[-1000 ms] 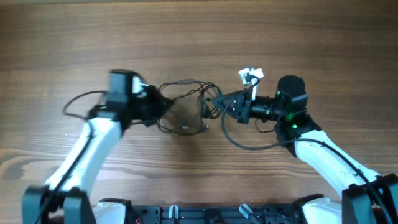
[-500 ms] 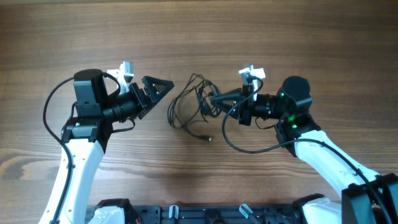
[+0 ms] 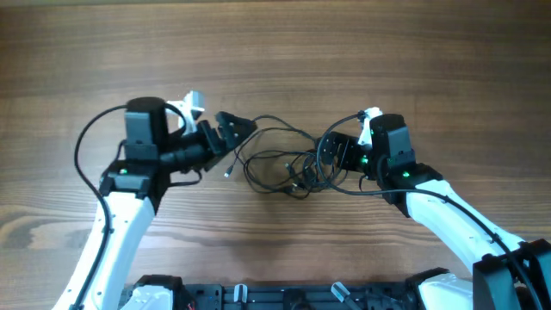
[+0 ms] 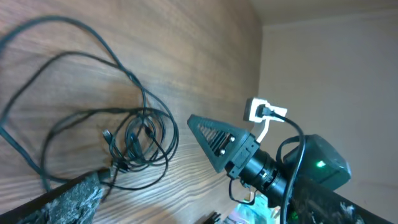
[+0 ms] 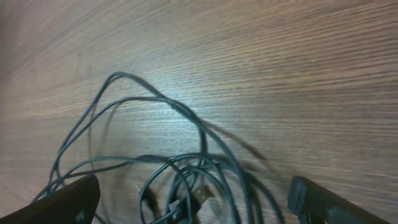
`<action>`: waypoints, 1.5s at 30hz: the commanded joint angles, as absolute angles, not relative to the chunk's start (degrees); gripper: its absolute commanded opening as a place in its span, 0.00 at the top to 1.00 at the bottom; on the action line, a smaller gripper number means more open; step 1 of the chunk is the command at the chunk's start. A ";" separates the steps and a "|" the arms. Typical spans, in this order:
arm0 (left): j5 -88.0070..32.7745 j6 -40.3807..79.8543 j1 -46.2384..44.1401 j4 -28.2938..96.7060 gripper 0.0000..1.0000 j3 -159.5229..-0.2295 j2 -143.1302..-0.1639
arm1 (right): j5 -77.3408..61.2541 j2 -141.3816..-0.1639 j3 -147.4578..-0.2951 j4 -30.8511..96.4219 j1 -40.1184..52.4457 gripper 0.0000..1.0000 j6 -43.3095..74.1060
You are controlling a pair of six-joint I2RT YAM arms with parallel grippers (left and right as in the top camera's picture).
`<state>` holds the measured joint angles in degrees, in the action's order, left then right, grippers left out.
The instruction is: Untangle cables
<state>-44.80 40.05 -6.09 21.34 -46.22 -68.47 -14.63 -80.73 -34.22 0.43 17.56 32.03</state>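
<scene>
While the right arm is low and the left one raised over the middle of the tabletop (image 3: pixel 275 52), the cables (image 3: pixel 280 159) are seen lying between them in a loose black tangle, flat on the wood and gripped by nothing. The left claw (image 3: pixel 239 136) is moving just left of the tangle, its two fingers spread in a wide V and aimed at the far-left loops, with nothing caught in it. The right claw (image 3: pixel 325 157) is set against the tangle's right edge, its jaws thrown just as wide. From the right wrist view the knotted part is framed low between the two fingers (image 5: pixel 68 199), and no strand is pinched.

A small plug (image 5: pixel 200 195) can be picked out inside that knot, where the loops are crossed most thickly. Longer, simpler loops are flung out toward the far side and the left. From the left wrist view one strand is run right up to the near finger (image 4: pixel 62 202), though whether it is actually touched cannot be told at that blurred edge.

The facing placement is judged deliberate: with one claw at each side, the bundle could be taken at two points and drawn apart. The wide jaws are read as readiness for a fresh grasp.

No brand, label or writing can be read anywhere. Only a green lamp (image 3: pixel 402 173) is noted glowing on the right arm.
</scene>
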 commanded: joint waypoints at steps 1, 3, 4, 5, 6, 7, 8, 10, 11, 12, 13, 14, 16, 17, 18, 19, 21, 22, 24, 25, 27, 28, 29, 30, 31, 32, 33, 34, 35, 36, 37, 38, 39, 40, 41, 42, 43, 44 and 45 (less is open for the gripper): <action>-33.34 50.43 -15.11 20.56 0.01 -46.41 -69.82 | -8.16 -78.85 -36.38 1.50 15.97 0.00 33.17; -26.76 57.41 -20.49 20.60 0.01 -46.41 -70.59 | -6.07 -76.01 -38.98 6.59 12.95 0.00 37.63; -23.38 62.33 -23.77 20.58 0.01 -46.41 -71.24 | -3.99 -73.43 -41.78 12.47 9.63 0.00 40.84; -17.89 71.57 -28.69 20.56 0.00 -46.41 -72.79 | -2.72 -71.22 -43.29 16.27 7.03 0.00 42.00; -15.33 77.89 -31.27 20.56 0.00 -46.41 -74.02 | -2.59 -68.55 -44.05 19.73 4.36 0.00 42.46; -13.02 87.31 -34.63 19.59 0.01 -46.39 -76.09 | -2.98 -66.04 -44.03 21.98 2.07 0.00 43.05; -12.75 87.50 -37.26 14.20 0.02 -46.39 -78.50 | -2.92 -63.37 -44.03 25.10 -0.01 0.00 43.42; -13.63 69.04 -39.79 1.15 0.05 -47.62 -83.55 | -2.74 -59.94 -44.03 30.57 -2.33 0.00 41.25; -13.39 64.90 -39.24 4.43 0.05 -49.74 -85.27 | -2.74 -59.20 -44.03 32.03 -2.79 0.00 40.60; -13.69 59.55 -37.93 12.53 0.09 -54.50 -88.53 | -2.76 -58.28 -44.03 33.74 -3.33 0.00 40.66; -13.98 53.78 -37.63 18.22 0.10 -59.16 -91.64 | -2.76 -57.45 -44.03 34.22 -3.90 0.00 40.58; -13.67 50.04 -37.80 21.80 0.10 -63.48 -94.06 | -2.72 -56.62 -44.03 34.41 -4.32 0.00 40.42; -10.28 46.33 -38.65 28.12 0.08 -73.47 -98.89 | -2.74 -54.72 -44.03 35.16 -5.21 0.00 39.90; -9.10 44.80 -39.24 30.06 0.08 -78.13 -101.38 | -2.72 -54.04 -44.03 35.31 -5.39 0.00 38.48; -9.10 44.12 -39.66 30.92 0.08 -80.44 -103.02 | -2.72 -53.52 -44.03 35.55 -5.39 0.00 37.15; -9.13 44.51 -40.45 32.03 0.11 -82.59 -105.45 | -2.74 -53.21 -44.03 36.29 -5.39 0.00 36.42; -9.98 48.90 -42.44 31.94 0.13 -82.67 -108.60 | -2.28 -53.30 -44.03 38.22 -5.39 0.00 35.94; -10.00 50.61 -43.81 31.94 0.15 -82.67 -110.10 | -2.00 -53.41 -44.03 38.87 -5.39 0.00 35.92; -9.93 53.06 -46.02 31.99 0.15 -82.67 -112.22 | -0.99 -53.39 -44.03 39.57 -5.39 0.00 35.97; -9.93 55.11 -46.83 31.99 0.15 -82.67 -113.49 | -1.04 -53.39 -44.03 39.99 -5.39 0.00 36.01; -9.98 58.72 -47.53 32.01 0.16 -82.67 -116.33 | -1.02 -53.39 -44.03 40.64 -5.39 0.00 35.94; -10.00 59.77 -47.53 32.27 0.18 -82.67 -117.25 | -0.97 -53.39 -44.03 40.86 -5.39 0.00 35.64; -10.00 60.53 -47.53 32.16 0.18 -82.67 -117.91 | -1.02 -53.39 -44.03 40.97 -5.39 0.00 34.59; -10.00 60.51 -47.53 31.86 0.19 -82.67 -117.99 | -1.02 -53.39 -44.03 41.21 -5.39 0.00 34.50; -9.96 60.53 -47.53 31.44 0.20 -82.67 -118.13 | -1.04 -53.39 -44.03 41.54 -5.39 0.00 34.50; -9.89 60.93 -47.51 30.87 0.21 -82.67 -118.52 | -1.02 -53.41 -44.03 41.67 -5.39 0.00 34.52; -9.89 61.19 -47.53 30.59 0.23 -82.67 -119.22 | -1.04 -53.39 -44.03 41.67 -5.39 0.00 34.50; -9.98 61.93 -47.53 30.52 0.23 -82.67 -120.29 | -1.04 -53.39 -44.03 41.76 -5.39 0.00 34.52; -10.22 62.02 -47.59 30.22 0.25 -82.67 -121.45 | -1.04 -53.39 -44.03 41.91 -5.39 0.00 34.50; -10.92 62.00 -47.86 29.41 0.27 -82.67 -122.69 | -1.04 -53.39 -44.03 42.11 -5.39 0.00 34.50; -11.11 62.02 -48.16 28.75 0.28 -82.67 -123.11 | -1.02 -53.39 -44.03 42.24 -5.39 0.00 34.50; -10.79 62.04 -48.64 27.90 0.32 -82.67 -123.50 | -1.04 -53.41 -44.03 42.33 -5.39 0.00 34.52; -10.13 62.76 -49.04 27.44 0.39 -82.67 -123.98 | -1.04 -53.39 -44.03 42.63 -5.39 0.00 34.48; -9.26 63.96 -49.34 27.35 0.43 -82.67 -124.60 | -1.04 -53.39 -44.03 43.00 -5.39 0.00 34.50; -8.88 63.94 -49.45 27.18 0.53 -82.67 -125.56 | -1.04 -53.39 -44.03 43.64 -5.39 0.00 34.50; -8.86 63.90 -49.45 27.20 0.68 -82.65 -126.39 | -1.13 -53.39 -44.03 43.88 -5.39 0.00 34.48; -8.45 63.16 -49.32 26.87 0.91 -82.65 -126.39 | -1.52 -53.39 -44.03 43.88 -5.37 0.00 34.50; -7.88 61.25 -49.15 26.17 0.96 -82.76 -126.23 | -2.15 -53.41 -44.03 43.97 -5.37 0.00 34.50; -7.81 56.14 -47.97 26.50 0.96 -84.09 -125.12 | -2.92 -53.41 -44.01 44.27 -5.39 0.00 34.61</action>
